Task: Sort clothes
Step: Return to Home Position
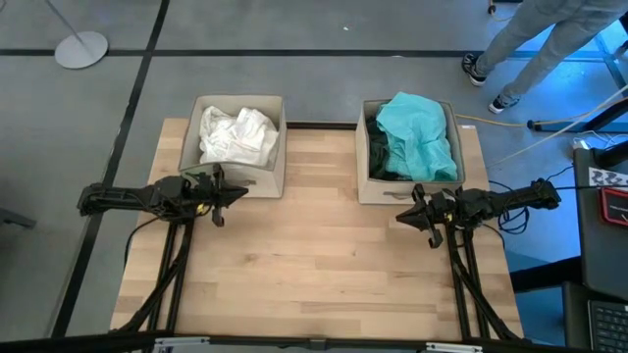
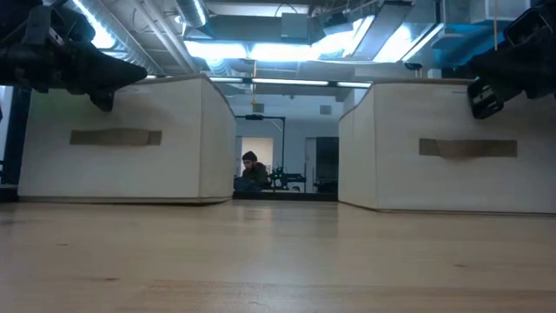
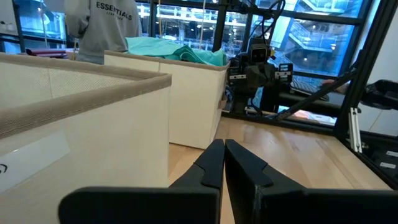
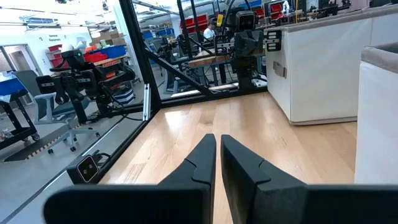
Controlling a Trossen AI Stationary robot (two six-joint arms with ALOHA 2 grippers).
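Observation:
White and cream clothes (image 1: 236, 135) lie heaped in the left beige fabric box (image 1: 235, 181). A teal garment (image 1: 420, 132) lies on top of dark clothes (image 1: 378, 155) in the right beige box (image 1: 392, 188). My left gripper (image 1: 243, 193) hovers shut and level near the left box's front right corner, holding nothing. My right gripper (image 1: 400, 217) hovers shut and level in front of the right box, holding nothing. Both point toward the table's middle.
The two boxes stand at the table's far side with a gap between them (image 1: 322, 157). Bare wood (image 1: 314, 275) fills the near half. A person (image 1: 530, 44) stands on the floor beyond the far right corner; another sits far off (image 2: 251, 170).

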